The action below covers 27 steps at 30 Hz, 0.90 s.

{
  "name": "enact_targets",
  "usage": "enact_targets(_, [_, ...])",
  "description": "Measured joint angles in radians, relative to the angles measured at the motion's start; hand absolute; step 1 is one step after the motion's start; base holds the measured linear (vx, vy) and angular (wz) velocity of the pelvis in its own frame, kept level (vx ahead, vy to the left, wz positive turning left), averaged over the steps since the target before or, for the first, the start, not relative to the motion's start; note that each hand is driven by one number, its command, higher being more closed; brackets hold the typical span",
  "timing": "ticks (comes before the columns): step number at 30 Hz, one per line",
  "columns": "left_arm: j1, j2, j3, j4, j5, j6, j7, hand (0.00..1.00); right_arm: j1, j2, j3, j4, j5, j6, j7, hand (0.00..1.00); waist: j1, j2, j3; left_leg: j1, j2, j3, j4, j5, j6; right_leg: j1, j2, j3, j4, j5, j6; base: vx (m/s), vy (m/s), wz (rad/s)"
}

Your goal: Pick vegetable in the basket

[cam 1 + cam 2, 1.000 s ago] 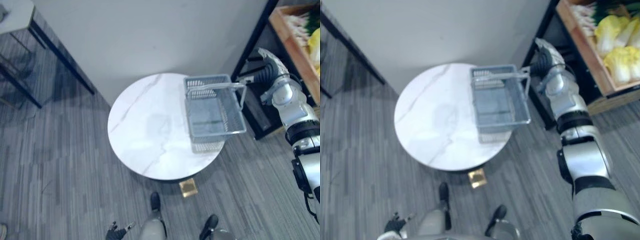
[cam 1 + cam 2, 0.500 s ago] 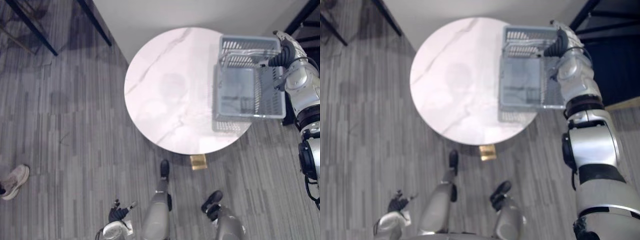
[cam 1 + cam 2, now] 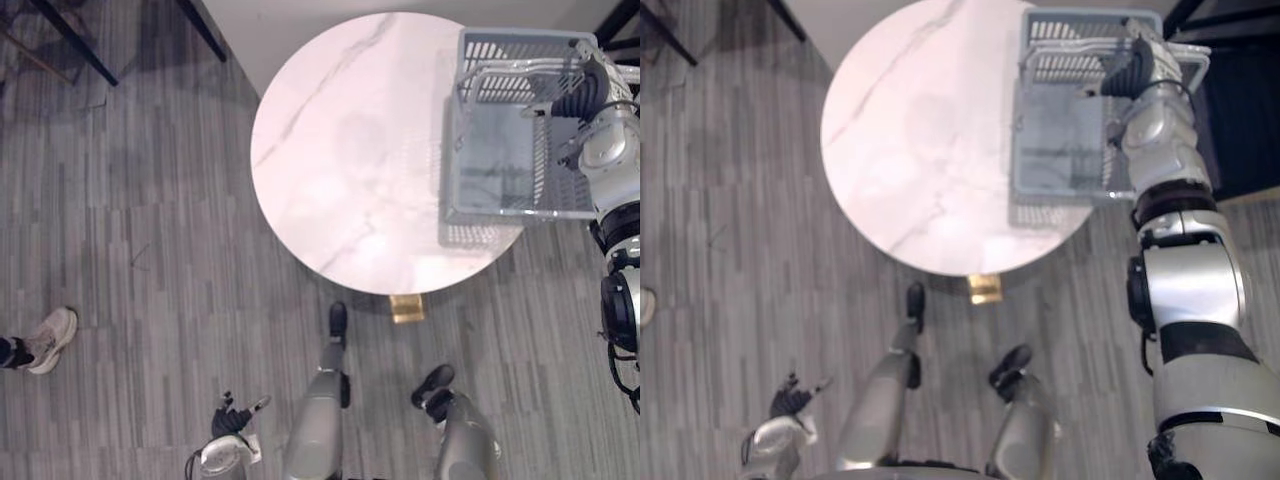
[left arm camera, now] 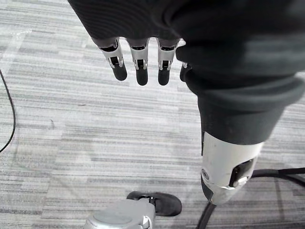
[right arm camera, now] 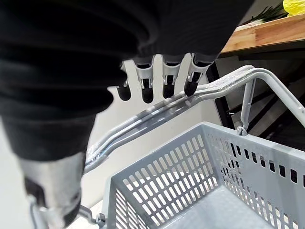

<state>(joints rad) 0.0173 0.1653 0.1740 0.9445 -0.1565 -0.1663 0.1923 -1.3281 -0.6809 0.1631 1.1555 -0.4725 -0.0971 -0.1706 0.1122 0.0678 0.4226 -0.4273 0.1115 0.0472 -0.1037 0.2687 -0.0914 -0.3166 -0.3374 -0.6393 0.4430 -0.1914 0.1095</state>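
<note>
Floor: grey plank floor (image 3: 130, 250) all round; a person's shoe (image 3: 45, 338) at its far left edge
Table: round white marble table (image 3: 340, 150) in front of me
Basket: grey slotted basket (image 3: 505, 211) over the table's right side, its right wall past the table's rim; handle (image 5: 157, 112) raised; I cannot tell whether it rests on the top or hangs just above it
Right arm: right hand (image 3: 1132, 66) at the raised handle above the basket's far right corner; fingers (image 5: 168, 78) straight, dark tips against the handle bars, not curled round them
Vegetable: yellow vegetable (image 5: 294, 5) beside green stalks (image 5: 267, 13) on a wooden shelf (image 5: 267, 36) beyond the basket; apart from the hand
Left arm: left hand (image 3: 232, 418) low at my left, fingers loose and straight over the floor
</note>
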Motion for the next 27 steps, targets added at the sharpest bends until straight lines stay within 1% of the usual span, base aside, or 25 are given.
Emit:
enact_targets(2, [-0.011, 0.000, -0.002, 0.001, 0.000, 0.000, 0.000, 0.00, -0.007, -0.032, -0.001, 0.001, 0.000, 0.001, -0.003, 0.00, 0.002, 0.005, 0.005, -0.012, -0.006, -0.012, 0.001, 0.014, 0.002, -0.011, -0.015, -0.012, 0.031, -0.016, -0.005, 0.00, -0.048, 0.22])
enact_targets(4, [-0.011, 0.000, -0.002, 0.001, 0.000, 0.000, 0.001, 0.00, -0.007, -0.041, -0.001, 0.004, 0.000, 0.002, -0.016, 0.00, 0.002, 0.009, 0.008, -0.012, -0.015, -0.027, 0.002, 0.017, 0.003, -0.010, -0.026, -0.013, 0.053, -0.028, -0.005, 0.01, -0.052, 0.22])
enact_targets(7, [-0.011, 0.000, -0.002, 0.001, 0.000, 0.000, 0.001, 0.00, -0.008, -0.047, -0.005, 0.009, 0.000, 0.003, -0.022, 0.00, 0.003, 0.013, 0.012, -0.012, -0.017, -0.033, 0.001, 0.018, 0.003, -0.011, -0.030, -0.013, 0.063, -0.033, -0.009, 0.00, -0.053, 0.09])
enact_targets(11, [-0.013, 0.000, -0.002, 0.001, 0.000, 0.000, 0.002, 0.00, -0.008, -0.047, -0.009, 0.007, -0.023, 0.000, -0.023, 0.00, 0.002, 0.021, 0.018, -0.012, -0.020, -0.034, 0.000, 0.013, -0.003, -0.011, -0.033, -0.012, 0.065, -0.036, -0.006, -0.02, -0.041, 0.02])
enact_targets(16, [-0.015, 0.000, -0.002, 0.001, 0.000, 0.000, 0.003, 0.00, 0.008, -0.047, -0.009, -0.015, -0.039, -0.003, -0.029, 0.00, 0.002, 0.022, 0.027, -0.012, -0.019, -0.032, 0.000, 0.014, -0.002, -0.011, -0.033, -0.011, 0.065, -0.040, -0.006, -0.02, -0.047, 0.01])
enact_targets(22, [-0.025, 0.000, -0.021, 0.006, 0.000, 0.000, 0.008, 0.00, 0.100, -0.046, -0.010, -0.113, -0.039, -0.021, -0.042, 0.00, 0.001, 0.021, 0.027, -0.004, -0.019, -0.029, 0.004, 0.021, 0.003, -0.011, -0.033, -0.001, 0.071, -0.041, -0.006, 0.01, -0.059, -0.03])
enact_targets(24, [-0.032, 0.000, -0.023, 0.010, 0.000, 0.000, 0.008, 0.00, 0.119, -0.038, -0.009, -0.131, -0.040, -0.028, -0.042, 0.00, 0.001, 0.021, 0.027, 0.003, -0.018, -0.025, 0.005, 0.021, 0.003, -0.011, -0.033, 0.008, 0.073, -0.041, -0.006, 0.00, -0.064, -0.08])
enact_targets(27, [-0.035, 0.000, -0.032, 0.012, 0.000, 0.000, 0.011, 0.00, 0.132, -0.004, -0.008, -0.142, -0.040, -0.040, -0.042, 0.00, 0.000, 0.020, 0.026, 0.018, -0.015, -0.006, 0.003, 0.019, 0.001, -0.010, -0.031, 0.027, 0.070, -0.041, -0.006, -0.03, -0.056, -0.15])
